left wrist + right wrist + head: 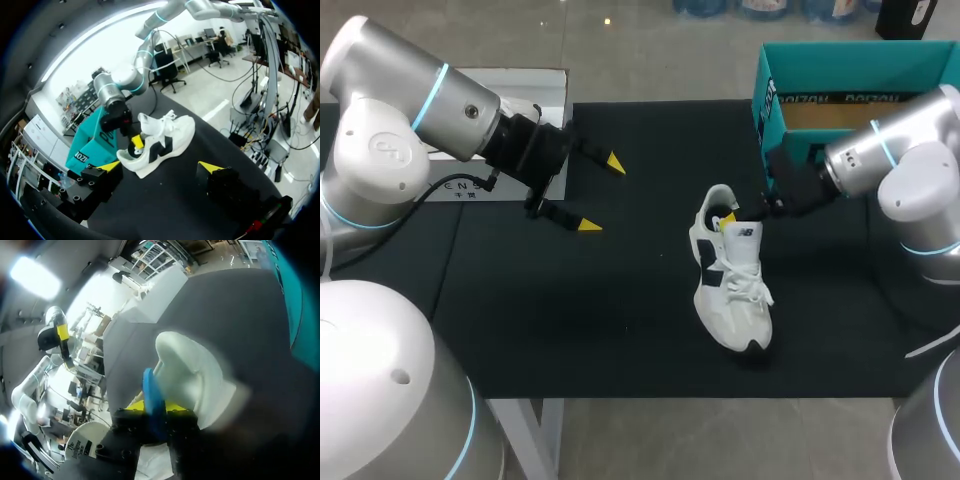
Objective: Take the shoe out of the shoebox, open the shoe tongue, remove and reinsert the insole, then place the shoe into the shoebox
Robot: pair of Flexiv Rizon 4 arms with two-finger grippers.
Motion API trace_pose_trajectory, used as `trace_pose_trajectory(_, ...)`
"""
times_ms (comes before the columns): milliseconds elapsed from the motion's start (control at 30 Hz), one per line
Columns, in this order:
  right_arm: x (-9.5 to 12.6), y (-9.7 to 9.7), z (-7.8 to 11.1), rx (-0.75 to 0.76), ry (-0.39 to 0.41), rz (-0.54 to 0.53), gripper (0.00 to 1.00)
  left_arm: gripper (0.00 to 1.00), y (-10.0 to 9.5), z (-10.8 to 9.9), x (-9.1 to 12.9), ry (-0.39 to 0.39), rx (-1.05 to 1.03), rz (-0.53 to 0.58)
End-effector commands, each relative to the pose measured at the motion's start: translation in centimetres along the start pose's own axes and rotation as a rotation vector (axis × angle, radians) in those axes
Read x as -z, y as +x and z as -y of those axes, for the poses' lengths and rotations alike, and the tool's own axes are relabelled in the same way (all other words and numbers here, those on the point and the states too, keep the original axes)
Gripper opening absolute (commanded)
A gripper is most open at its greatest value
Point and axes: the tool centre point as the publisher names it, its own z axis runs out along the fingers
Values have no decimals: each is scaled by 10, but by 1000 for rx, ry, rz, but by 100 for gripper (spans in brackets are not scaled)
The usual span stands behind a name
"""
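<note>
While the left gripper (602, 194) gapes, the right gripper (156, 413) pinches the shoe's (735, 297) insole (151, 389) beside the shoebox (860, 64).

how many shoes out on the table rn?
1. The white shoe stands upright on the black mat, near the teal shoebox. Part of the box's inside is hidden, so another may be in there.

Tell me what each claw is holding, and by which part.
The right claw pinches a blue insole by its raised edge, at the mouth of the shoe. The left claw is open, holding nothing.
</note>
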Motion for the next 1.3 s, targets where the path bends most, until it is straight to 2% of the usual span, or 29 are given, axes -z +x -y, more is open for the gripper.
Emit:
trace_pose_trajectory(33,3,4,-5,12,2,15,100,100,0,0,0,-2,0,-2)
trace_pose_trajectory(367,16,6,-19,35,-26,47,100,100,0,0,0,-2,0,-2)
trace_pose_trajectory(633,22,20,-27,77,-49,79,100,100,0,0,0,-2,0,-2)
trace_pose_trajectory(867,45,27,-46,100,-59,194,100,100,0,0,0,-2,0,-2)
trace_pose_trajectory(1033,60,31,-50,54,-43,330,100,100,0,0,0,-2,0,-2)
trace_pose_trajectory(1200,63,41,-49,-135,29,586,100,100,0,0,0,-2,0,-2)
trace_pose_trajectory(1300,62,47,-46,-210,35,681,100,100,0,0,0,-2,0,-2)
